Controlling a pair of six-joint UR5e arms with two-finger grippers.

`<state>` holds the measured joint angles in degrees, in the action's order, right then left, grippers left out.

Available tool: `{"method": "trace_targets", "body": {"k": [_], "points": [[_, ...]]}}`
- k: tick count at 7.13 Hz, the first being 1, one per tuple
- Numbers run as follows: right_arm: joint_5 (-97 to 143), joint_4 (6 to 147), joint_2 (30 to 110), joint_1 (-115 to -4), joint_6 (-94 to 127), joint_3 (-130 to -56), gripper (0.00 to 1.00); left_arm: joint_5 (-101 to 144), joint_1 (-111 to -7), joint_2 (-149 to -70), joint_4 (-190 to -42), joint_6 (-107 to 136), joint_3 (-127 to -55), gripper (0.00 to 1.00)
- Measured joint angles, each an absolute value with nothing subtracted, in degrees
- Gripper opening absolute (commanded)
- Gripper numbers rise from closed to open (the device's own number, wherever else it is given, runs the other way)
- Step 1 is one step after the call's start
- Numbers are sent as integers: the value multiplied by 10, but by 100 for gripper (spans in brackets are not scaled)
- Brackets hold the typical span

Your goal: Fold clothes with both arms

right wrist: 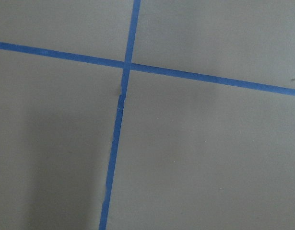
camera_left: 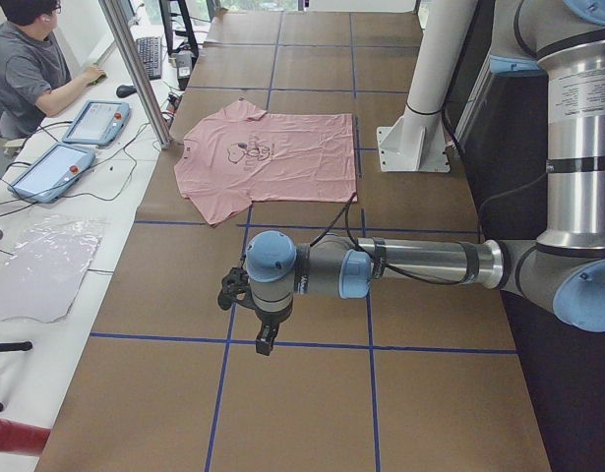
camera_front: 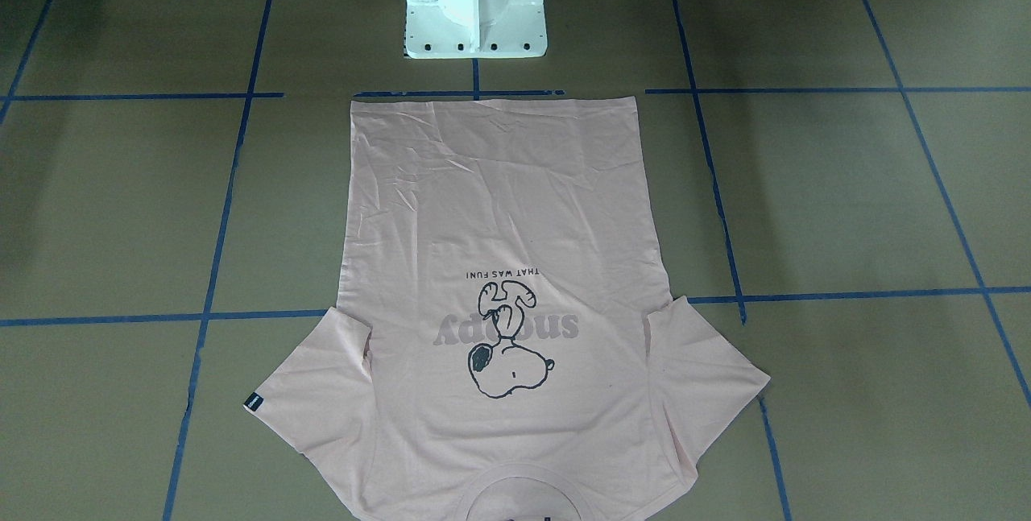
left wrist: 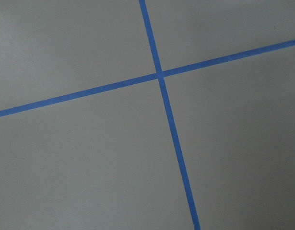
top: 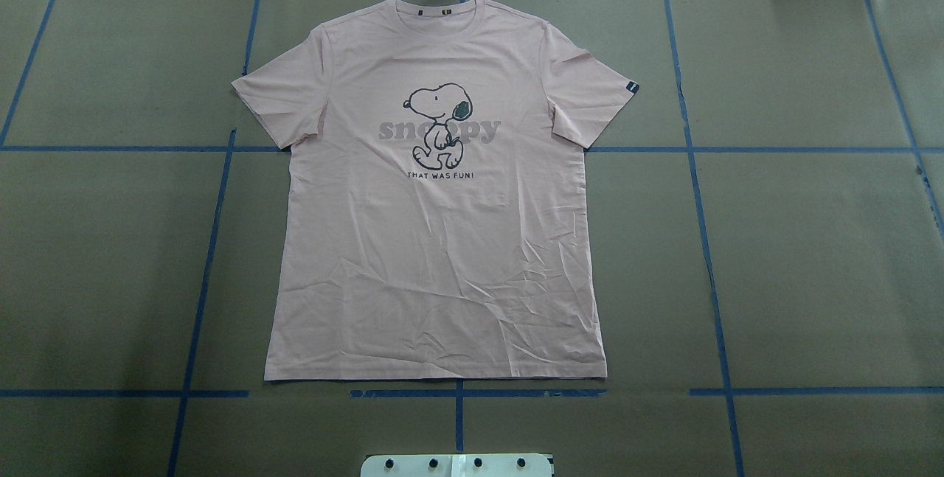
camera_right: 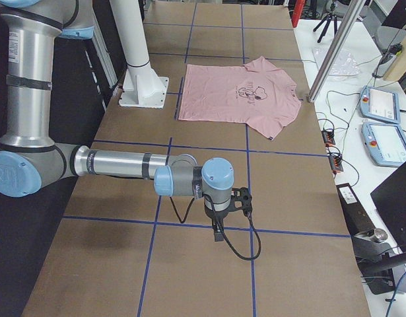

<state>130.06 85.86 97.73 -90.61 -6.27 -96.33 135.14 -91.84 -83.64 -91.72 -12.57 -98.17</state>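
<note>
The pale pink T-shirt [top: 442, 241] lies flat and spread out, print side up, at the table's middle, collar away from the robot. It also shows in the front-facing view [camera_front: 499, 207], the left view [camera_left: 282, 162] and the right view [camera_right: 236, 99]. My left gripper [camera_left: 267, 339] hangs over bare table well to the shirt's side, pointing down. My right gripper [camera_right: 218, 231] hangs the same way on the other side. Both show only in the side views, so I cannot tell if they are open or shut. Both wrist views show only brown table with crossing blue tape.
The white pedestal base [camera_front: 475, 6] stands just behind the shirt's hem. Blue tape lines [top: 700, 189] grid the brown table. A metal post [camera_left: 140, 69] stands by the shirt's collar. An operator [camera_left: 31, 69] sits by tablets [camera_left: 95, 123] beyond the far edge.
</note>
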Motion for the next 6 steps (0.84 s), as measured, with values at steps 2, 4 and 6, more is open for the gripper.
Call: {"method": "trace_targets", "body": {"k": [2, 4, 6], "points": [[1302, 858, 977, -906, -63, -963, 100, 1351, -918, -839, -923, -128, -983, 100], [1303, 835, 975, -901, -62, -964, 100, 1352, -917, -840, -929, -127, -983, 100], [1301, 748, 963, -879, -58, -964, 100, 1353, -917, -842, -974, -126, -988, 100]]}}
